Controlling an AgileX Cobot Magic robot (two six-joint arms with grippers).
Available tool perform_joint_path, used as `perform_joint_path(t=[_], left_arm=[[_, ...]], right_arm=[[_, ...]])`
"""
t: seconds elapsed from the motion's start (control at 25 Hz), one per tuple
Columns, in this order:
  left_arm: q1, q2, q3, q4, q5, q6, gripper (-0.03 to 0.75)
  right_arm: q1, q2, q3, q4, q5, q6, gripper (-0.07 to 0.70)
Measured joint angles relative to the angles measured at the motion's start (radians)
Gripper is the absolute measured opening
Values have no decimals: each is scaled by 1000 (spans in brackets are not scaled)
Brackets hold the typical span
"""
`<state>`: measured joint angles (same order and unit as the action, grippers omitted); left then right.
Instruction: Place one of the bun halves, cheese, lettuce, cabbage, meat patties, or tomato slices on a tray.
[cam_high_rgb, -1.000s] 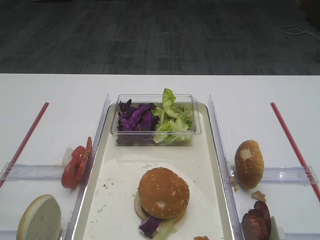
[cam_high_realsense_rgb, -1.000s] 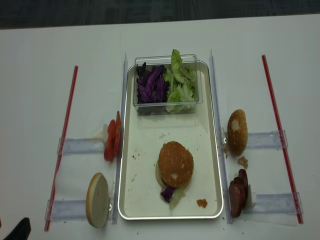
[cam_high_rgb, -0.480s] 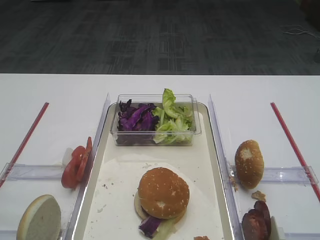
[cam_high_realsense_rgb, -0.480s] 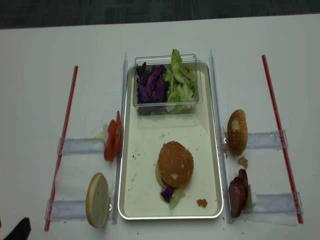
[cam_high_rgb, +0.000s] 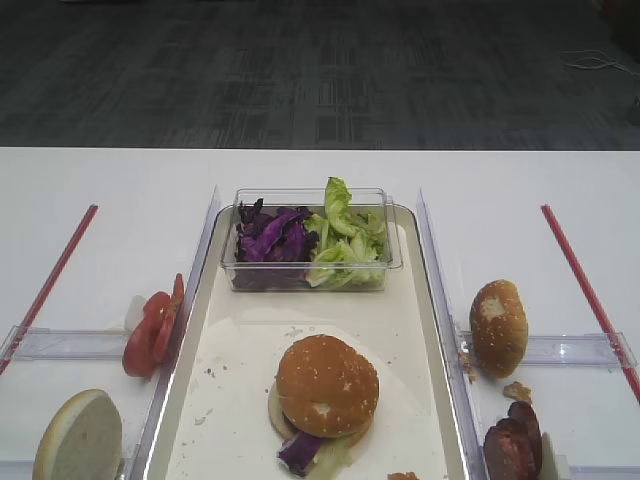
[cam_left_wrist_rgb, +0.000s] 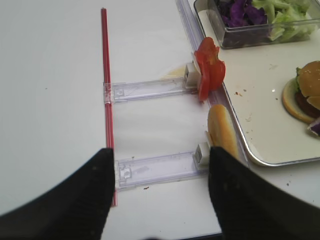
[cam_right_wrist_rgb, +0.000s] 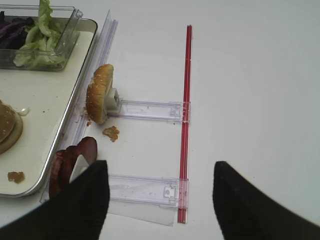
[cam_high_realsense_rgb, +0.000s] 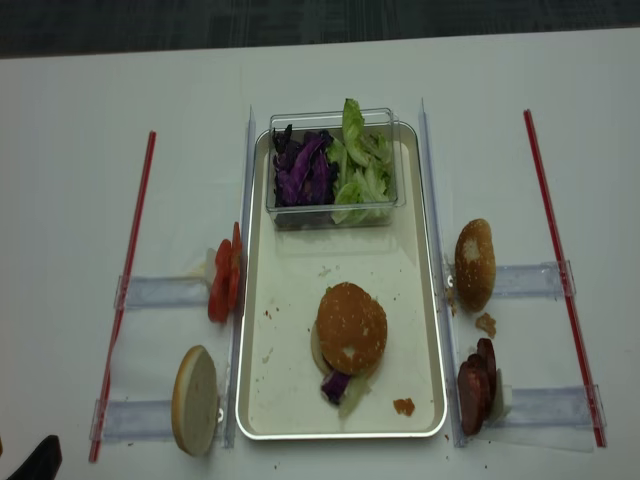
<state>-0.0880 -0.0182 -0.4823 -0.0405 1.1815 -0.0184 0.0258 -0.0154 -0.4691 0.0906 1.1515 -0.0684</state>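
I see long cream-white rimmed tray (cam_high_realsense_rgb: 425, 300) at table centre; golden-brown sesame bun dome (cam_high_realsense_rgb: 351, 328) on its near half, capping stack with purple cabbage strips (cam_high_realsense_rgb: 336, 387) and pale green leaf poking out. Judged: assembly essentially done. Spare items off tray: red tomato slices (cam_high_realsense_rgb: 224, 280) and pale-faced bun half (cam_high_realsense_rgb: 195, 400) by left rim; second bun (cam_high_realsense_rgb: 474, 264) and dark meat patties (cam_high_realsense_rgb: 477, 385) by right rim. My right hand (cam_right_wrist_rgb: 157, 200) and left hand (cam_left_wrist_rgb: 160, 192): both spread apart, holding nothing, near table's front edge.
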Motion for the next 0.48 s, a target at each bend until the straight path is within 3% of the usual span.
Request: perform_joint_path(t=[0.48], left_arm=[[0, 0, 0, 0, 0, 0, 396]], right_arm=[[0, 0, 0, 0, 0, 0, 469]])
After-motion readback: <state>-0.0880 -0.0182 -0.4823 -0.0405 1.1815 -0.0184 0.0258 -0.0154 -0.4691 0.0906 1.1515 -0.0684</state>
